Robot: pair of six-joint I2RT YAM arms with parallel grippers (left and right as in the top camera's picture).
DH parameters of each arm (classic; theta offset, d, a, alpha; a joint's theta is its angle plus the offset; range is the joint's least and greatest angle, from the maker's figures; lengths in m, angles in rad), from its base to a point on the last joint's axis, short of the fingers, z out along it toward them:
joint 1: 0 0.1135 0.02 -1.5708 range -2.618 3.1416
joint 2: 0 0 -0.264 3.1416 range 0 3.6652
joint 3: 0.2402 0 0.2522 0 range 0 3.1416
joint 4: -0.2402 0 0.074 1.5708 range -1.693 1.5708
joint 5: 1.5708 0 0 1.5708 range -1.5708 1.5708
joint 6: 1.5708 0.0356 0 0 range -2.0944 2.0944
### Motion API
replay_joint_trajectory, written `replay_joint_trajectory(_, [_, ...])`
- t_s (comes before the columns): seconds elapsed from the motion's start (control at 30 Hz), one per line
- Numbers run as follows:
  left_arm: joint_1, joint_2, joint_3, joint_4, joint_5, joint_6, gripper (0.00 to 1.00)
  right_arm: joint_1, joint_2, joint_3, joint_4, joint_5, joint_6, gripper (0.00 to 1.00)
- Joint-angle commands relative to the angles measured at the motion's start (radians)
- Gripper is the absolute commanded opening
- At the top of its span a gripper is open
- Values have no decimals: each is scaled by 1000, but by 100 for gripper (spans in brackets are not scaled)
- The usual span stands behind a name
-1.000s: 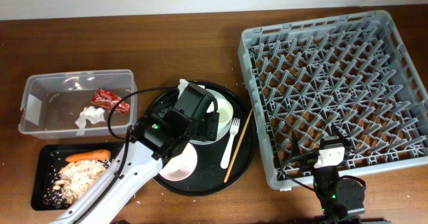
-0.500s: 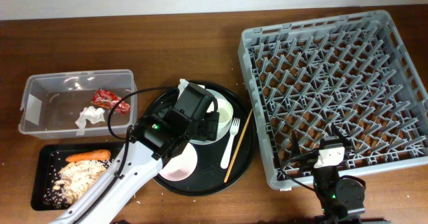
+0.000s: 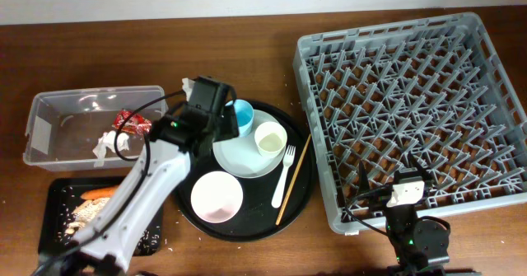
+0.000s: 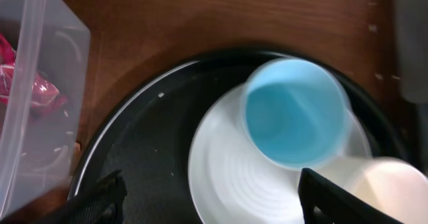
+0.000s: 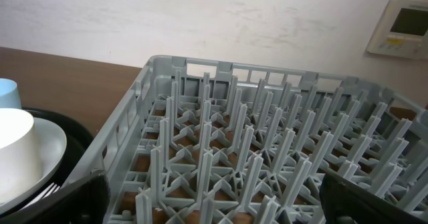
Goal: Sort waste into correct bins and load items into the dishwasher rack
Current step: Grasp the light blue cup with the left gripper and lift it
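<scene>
I have the left gripper over the far-left part of the round black tray, its fingers spread wide with nothing clamped between them. In the left wrist view the light blue cup stands upright just ahead of the fingertips, mouth up. It sits at the edge of the pale plate; I cannot tell whether its base is on the plate or on the tray beside it.

The cream cup stands upright on the plate, just to the right of the blue one. The pink bowl sits on the tray nearer to me, beside the plate. The white fork lies on the tray to the right of the plate, and the chopsticks lie slanted just beyond it, their far end reaching the tray's rim.

To the left, the clear tub holds the red wrapper and the white tissue. The shallow black tray nearer to me holds the carrot and the rice scraps, partly hidden under my left arm.

The dishwasher rack sits on the table to the right of the round tray. The right gripper is held above the rack's near edge, jaws fully apart and holding nothing.
</scene>
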Motion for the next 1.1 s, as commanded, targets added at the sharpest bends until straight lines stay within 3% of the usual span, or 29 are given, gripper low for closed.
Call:
replay_joint_trajectory(0.0, [27, 79, -3, 44, 74, -12, 63, -8, -5, -7, -4, 6, -3, 99])
replay_joint_trajectory(0.07, [26, 106, -3, 74, 110, -12, 54, -8, -5, -7, -4, 6, -3, 99])
replay_joint_trajectory(0.3, [26, 195, -3, 163, 134, -8, 53, -8, -5, -7, -4, 6, -3, 99])
replay_joint_trajectory(0.4, [26, 224, -3, 167, 134, -8, 41, -8, -5, -7, -4, 6, -3, 99])
replay_joint_trajectory(0.8, [26, 234, -3, 183, 153, -9, 22, -8, -5, -7, -4, 6, -3, 99])
replay_joint_trajectory(0.97, [26, 234, -3, 182, 164, -9, 0, -8, -5, -7, -4, 6, -3, 99])
replay_joint_trajectory(1.07, [27, 229, 0, 182, 164, -9, 0, -8, -5, -7, -4, 6, -3, 99])
